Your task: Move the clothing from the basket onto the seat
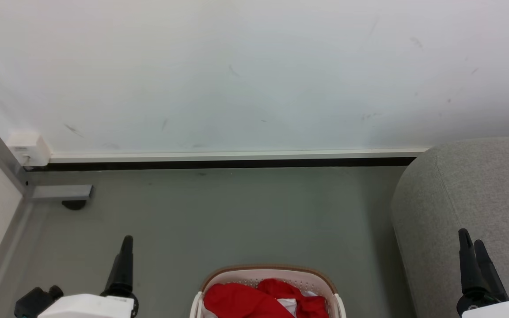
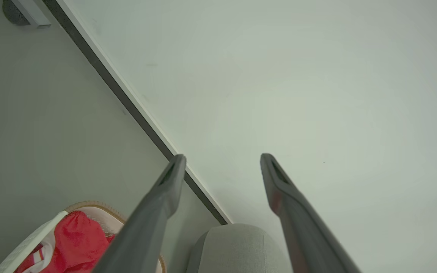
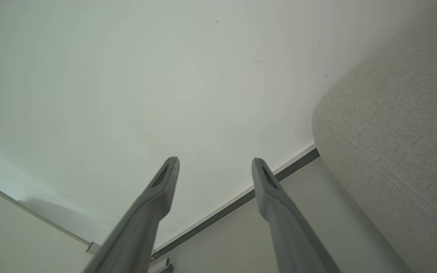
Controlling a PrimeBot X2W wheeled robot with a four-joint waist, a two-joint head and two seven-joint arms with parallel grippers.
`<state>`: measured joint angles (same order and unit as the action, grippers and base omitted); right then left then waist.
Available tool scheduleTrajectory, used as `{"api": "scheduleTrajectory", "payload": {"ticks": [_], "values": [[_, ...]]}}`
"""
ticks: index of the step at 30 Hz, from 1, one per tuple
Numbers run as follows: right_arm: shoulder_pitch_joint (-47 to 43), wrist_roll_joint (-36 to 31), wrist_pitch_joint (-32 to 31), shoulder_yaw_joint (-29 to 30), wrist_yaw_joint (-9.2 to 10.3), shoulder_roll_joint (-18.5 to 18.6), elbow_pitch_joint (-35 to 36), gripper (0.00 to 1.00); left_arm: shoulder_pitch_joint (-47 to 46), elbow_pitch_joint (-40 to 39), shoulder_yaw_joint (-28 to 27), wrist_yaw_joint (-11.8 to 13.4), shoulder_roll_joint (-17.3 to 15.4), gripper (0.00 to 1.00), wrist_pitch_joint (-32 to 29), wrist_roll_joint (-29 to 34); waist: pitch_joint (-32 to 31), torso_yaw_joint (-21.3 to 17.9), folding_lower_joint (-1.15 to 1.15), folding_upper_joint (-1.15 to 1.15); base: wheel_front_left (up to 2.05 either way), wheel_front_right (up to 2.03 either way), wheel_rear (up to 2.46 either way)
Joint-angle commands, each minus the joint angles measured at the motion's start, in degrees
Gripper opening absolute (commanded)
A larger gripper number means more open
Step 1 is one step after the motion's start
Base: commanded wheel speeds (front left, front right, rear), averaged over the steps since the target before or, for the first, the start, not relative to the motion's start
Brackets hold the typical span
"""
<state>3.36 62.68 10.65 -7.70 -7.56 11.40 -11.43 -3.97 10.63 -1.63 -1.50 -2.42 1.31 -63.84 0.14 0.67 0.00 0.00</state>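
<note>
In the basket [image 1: 267,270] at 6 o'clock: red and white clothing [image 1: 254,300]. Seat [image 1: 471,190] at 3 o'clock, open floor [image 1: 237,212] between. Left pincer [image 2: 222,161], right pincer [image 3: 215,163] spread, empty.

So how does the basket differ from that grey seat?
The basket is cream perforated plastic with a tan rim; the seat is grey woven fabric. The basket is small, the seat far bigger. The basket holds red and white clothing; the seat's visible part has none. Both have rounded corners.
</note>
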Motion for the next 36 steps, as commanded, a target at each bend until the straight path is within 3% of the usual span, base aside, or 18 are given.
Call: {"api": "scheduleTrajectory", "payload": {"ticks": [1,12,36], "values": [[0.4,-2.3,0.3,0.6,0.04,0.3,0.4,1.0,-0.2,-0.9,0.1,0.1,-0.4,1.0,0.5,1.9,0.0,0.0,0.0,0.0,0.0,0.0,0.0],[-0.2,-15.2,1.1,1.9,0.05,-1.3,-0.2,1.0,0.4,-1.5,1.4,0.8,-0.4,1.0,3.0,12.2,0.1,0.3,0.0,0.0,0.0,0.0,0.0],[-1.4,-35.8,2.3,3.9,0.07,-3.8,-1.5,1.0,1.3,-2.6,3.4,1.5,-0.5,1.0,6.9,31.5,0.0,0.9,0.0,0.0,0.0,0.0,0.0]]}}
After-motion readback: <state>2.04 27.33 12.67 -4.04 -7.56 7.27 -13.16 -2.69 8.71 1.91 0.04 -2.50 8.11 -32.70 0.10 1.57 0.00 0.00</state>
